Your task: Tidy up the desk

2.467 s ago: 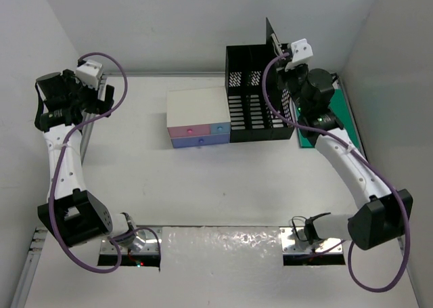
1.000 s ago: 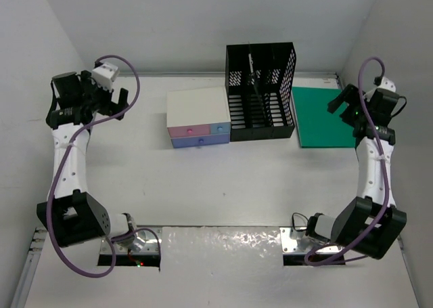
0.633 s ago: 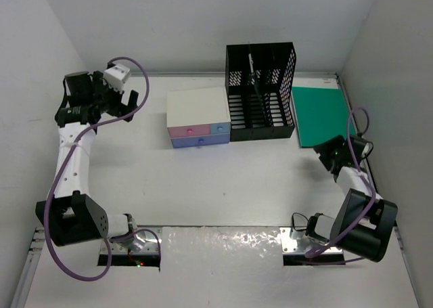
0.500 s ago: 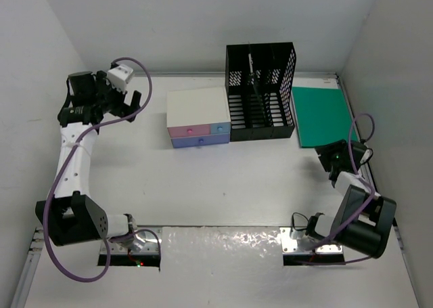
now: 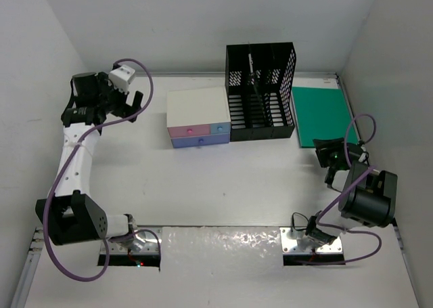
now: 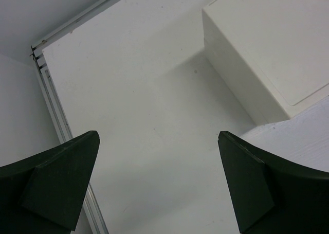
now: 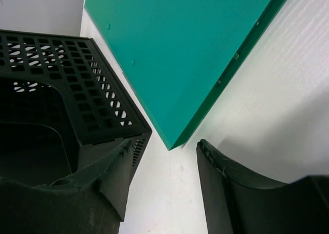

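Both sets of jaws gape empty over the desk (image 5: 223, 186).

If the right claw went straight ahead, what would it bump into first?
Probably the near corner of the green board, flat on the desk; the black rack sits just left of that line.

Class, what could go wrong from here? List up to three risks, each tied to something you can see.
The green board lies flat on the desk; the open right gripper near its corner may slip off the thin edge.
The black mesh organizer stands close beside that corner and could get knocked.
The open left gripper hovers near the white drawer box; a swing might shove it.
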Tool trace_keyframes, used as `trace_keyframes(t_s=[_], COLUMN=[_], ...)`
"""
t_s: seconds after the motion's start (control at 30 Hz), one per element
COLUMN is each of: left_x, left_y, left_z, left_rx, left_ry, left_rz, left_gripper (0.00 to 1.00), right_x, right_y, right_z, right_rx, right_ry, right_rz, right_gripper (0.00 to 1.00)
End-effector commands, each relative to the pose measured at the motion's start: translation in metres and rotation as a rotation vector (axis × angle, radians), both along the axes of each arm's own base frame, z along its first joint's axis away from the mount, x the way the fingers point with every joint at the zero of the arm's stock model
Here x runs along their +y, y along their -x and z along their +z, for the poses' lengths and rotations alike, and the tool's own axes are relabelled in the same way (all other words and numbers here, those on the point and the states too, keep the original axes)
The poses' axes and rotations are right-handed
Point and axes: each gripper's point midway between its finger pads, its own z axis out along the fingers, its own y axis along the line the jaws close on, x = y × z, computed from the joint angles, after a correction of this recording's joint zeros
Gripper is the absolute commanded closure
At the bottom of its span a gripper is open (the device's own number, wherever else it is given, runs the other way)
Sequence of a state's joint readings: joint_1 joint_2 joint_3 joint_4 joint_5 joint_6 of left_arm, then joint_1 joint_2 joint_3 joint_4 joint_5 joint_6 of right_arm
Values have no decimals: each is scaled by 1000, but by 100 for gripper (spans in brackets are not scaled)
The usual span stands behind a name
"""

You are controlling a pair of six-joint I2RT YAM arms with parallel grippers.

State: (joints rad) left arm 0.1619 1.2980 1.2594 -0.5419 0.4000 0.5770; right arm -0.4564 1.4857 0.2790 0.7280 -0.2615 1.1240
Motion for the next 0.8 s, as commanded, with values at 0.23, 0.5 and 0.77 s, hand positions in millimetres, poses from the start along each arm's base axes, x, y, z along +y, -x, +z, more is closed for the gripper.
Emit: trace_keyframes(t_s=[0.23, 0.5, 0.77], left_x=[-15, -15, -19], left_y=[-13, -17, -19], left_z=[19, 23, 20], left_rx=[-56, -62, -53], left_ry=[1, -11, -19], left_rz=[-3, 9, 10], left_gripper=[0, 0, 0], right_x=[-7, -6, -8], right_y=[-20, -28, -33], right_z=[-15, -17, -13], right_rx=[-30, -102, -153], right_ry=[-35, -42, -22], right_rz=[-9, -2, 1], right_gripper=[54, 59, 70])
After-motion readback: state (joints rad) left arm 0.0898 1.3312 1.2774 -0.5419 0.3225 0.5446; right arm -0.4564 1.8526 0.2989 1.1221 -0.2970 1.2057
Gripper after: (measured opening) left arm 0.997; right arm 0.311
